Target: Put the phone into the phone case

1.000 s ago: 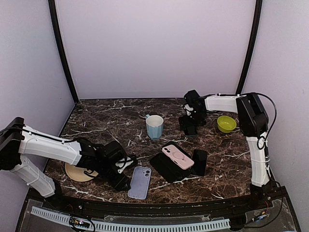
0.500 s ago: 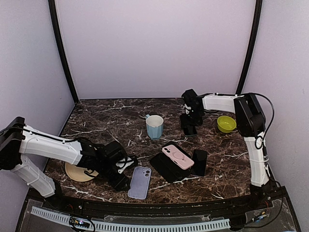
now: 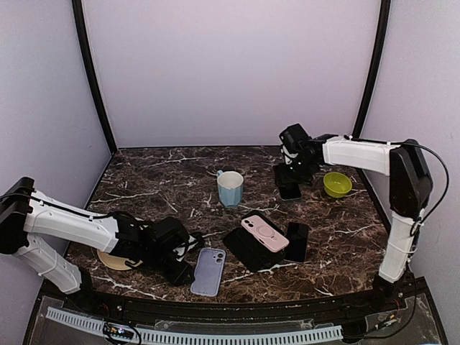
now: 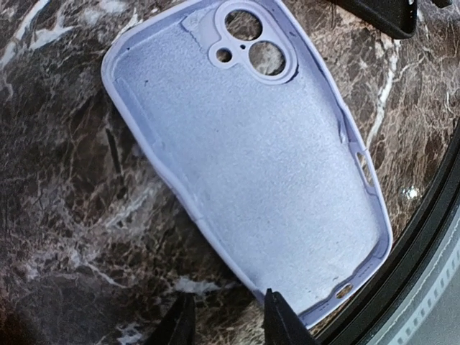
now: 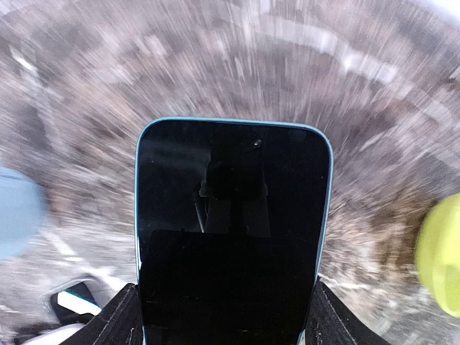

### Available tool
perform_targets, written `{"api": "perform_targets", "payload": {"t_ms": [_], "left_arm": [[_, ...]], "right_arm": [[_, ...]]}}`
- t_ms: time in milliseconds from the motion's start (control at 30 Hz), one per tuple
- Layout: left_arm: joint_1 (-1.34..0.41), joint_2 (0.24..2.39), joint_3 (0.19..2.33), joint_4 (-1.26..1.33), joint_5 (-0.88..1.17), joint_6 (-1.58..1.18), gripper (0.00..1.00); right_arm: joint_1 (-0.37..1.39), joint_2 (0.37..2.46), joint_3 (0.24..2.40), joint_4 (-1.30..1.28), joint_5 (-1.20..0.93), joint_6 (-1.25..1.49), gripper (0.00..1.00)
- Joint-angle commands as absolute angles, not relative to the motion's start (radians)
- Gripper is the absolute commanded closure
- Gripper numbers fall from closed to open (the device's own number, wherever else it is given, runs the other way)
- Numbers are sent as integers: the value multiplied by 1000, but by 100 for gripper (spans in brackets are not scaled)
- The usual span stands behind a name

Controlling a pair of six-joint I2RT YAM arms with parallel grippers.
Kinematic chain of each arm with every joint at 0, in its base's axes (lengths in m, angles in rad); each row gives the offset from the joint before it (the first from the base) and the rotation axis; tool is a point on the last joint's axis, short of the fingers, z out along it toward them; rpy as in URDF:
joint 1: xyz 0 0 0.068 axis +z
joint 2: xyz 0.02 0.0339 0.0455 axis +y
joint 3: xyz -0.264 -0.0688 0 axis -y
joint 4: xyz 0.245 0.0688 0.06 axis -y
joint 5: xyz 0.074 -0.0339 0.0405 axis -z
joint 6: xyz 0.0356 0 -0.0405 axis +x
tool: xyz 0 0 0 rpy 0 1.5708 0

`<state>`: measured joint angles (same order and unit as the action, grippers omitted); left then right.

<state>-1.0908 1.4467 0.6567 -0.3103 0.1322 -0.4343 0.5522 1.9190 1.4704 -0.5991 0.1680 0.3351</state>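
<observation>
The empty lavender phone case (image 3: 208, 272) lies open side up near the front edge of the table and fills the left wrist view (image 4: 244, 165). My left gripper (image 3: 182, 271) is low at the case's left side. It is open a little, and its tips (image 4: 228, 325) straddle the case's long rim near the bottom corner. My right gripper (image 3: 291, 178) is at the back right, shut on a phone (image 3: 290, 190) with a black screen and a blue edge (image 5: 233, 215). It holds the phone just above the table by its lower sides (image 5: 228, 320).
A blue mug (image 3: 230, 188) stands mid-table. A green bowl (image 3: 336, 184) sits at the back right. A pink case (image 3: 264, 232) lies on a black one (image 3: 243, 248), with a black phone (image 3: 297, 241) beside it. A tan disc (image 3: 113, 259) lies under the left arm.
My right arm has swung its elbow out to the right, and the held phone has come up off the table. My left gripper has closed a little beside the lavender case, which has not moved.
</observation>
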Motion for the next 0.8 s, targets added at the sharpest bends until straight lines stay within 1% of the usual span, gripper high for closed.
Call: {"api": "perform_targets", "payload": {"t_ms": [0, 100, 200, 300, 400, 433, 567, 600, 667, 767], "left_arm": [[-1216, 1547, 594, -288, 97, -528, 65], [-1282, 1590, 598, -179, 95, -604, 66], [-1324, 1588, 582, -62, 107, -699, 66], [-1353, 1503, 553, -28, 83, -791, 65], [-1374, 1379, 526, -104, -3, -890, 61], [-1377, 1307, 524, -165, -27, -906, 61], [-1378, 1089, 499, -295, -197, -990, 54], [-1378, 1061, 483, -307, -268, -1013, 50], [-1373, 1006, 478, -366, -372, -1054, 46], [-1358, 990, 503, -420, -438, -1059, 44]], "right_arm": [[695, 1739, 1467, -562, 311, 404, 68], [814, 1661, 1441, -606, 347, 502, 68], [961, 1601, 1394, -634, 392, 647, 67], [1104, 1570, 1332, -614, 419, 796, 68], [1203, 1581, 1306, -625, 424, 893, 67], [1238, 1590, 1304, -630, 430, 912, 67], [1352, 1676, 1315, -598, 436, 988, 68], [1369, 1715, 1337, -599, 440, 1004, 68], [1387, 1796, 1399, -654, 463, 1054, 70], [1402, 1894, 1476, -732, 492, 1086, 71]]}}
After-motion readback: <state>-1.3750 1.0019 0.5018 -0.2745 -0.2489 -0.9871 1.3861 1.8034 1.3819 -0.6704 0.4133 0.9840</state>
